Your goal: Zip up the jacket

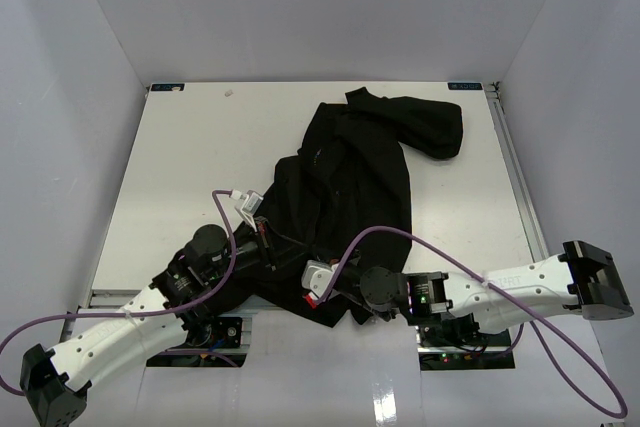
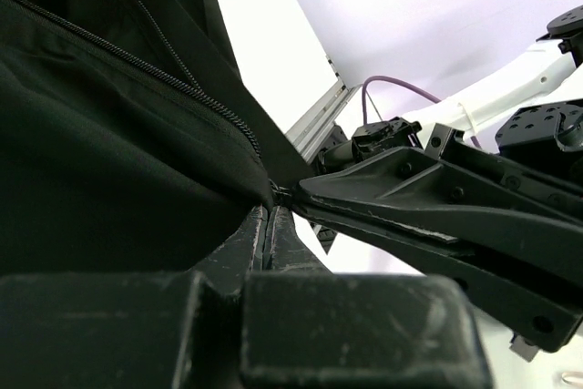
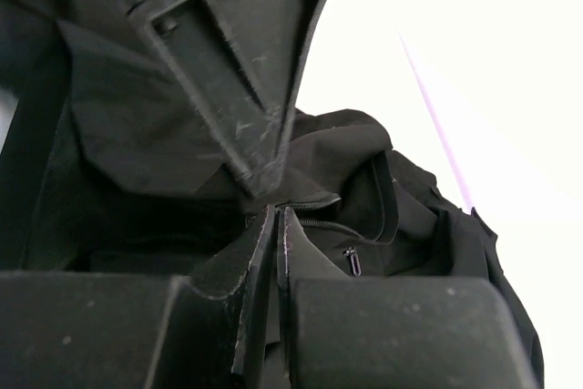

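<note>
Left gripper: the black two-finger left gripper [image 2: 271, 216] sits at the near edge of the table, its jaws pressed together on the hem of the jacket at the bottom end of the zipper.
Right gripper: the black two-finger right gripper [image 3: 273, 216] comes in from the right. Its jaws are closed on the zipper's pull tab, tips just beside the left gripper's tips.
Zipper: a line of dark zipper [image 2: 182, 88] teeth runs away from the pinched spot, with the fabric parting on either side.
Jacket: the large black soft-fabric jacket [image 1: 350, 177] lies crumpled from the middle of the near edge towards the far right corner.
Sleeve: one bunched black sleeve [image 1: 435, 127] lies near the far edge.
Table: the flat white table [image 1: 190, 167] carries the garment.
</note>
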Motion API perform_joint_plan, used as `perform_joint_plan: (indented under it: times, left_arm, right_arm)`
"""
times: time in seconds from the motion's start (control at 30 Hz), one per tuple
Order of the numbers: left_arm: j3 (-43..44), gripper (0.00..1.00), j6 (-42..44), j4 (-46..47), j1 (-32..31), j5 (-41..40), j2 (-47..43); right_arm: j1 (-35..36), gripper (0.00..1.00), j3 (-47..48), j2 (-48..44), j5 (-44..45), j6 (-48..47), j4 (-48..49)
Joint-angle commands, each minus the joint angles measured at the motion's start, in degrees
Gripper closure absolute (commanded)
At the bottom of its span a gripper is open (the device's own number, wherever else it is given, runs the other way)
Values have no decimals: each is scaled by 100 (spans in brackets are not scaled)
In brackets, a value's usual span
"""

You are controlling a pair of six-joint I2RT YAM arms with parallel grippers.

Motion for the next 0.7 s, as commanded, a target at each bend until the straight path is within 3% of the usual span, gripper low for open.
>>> perform_joint_plan:
  times: [0.0,0.43,0.67]
  left_arm:
    - [219,100,79,42,-25,423,-82]
    - [342,100,118,-94,-20,667,-244]
    - [248,100,186,-281,-24,531,-419]
  right_arm:
    - [-479,92,129,-142,-134,6,862]
    - [-1831,92,80,-411,-1304,542,927]
    - [-2863,92,645,185,-1866,813,1040]
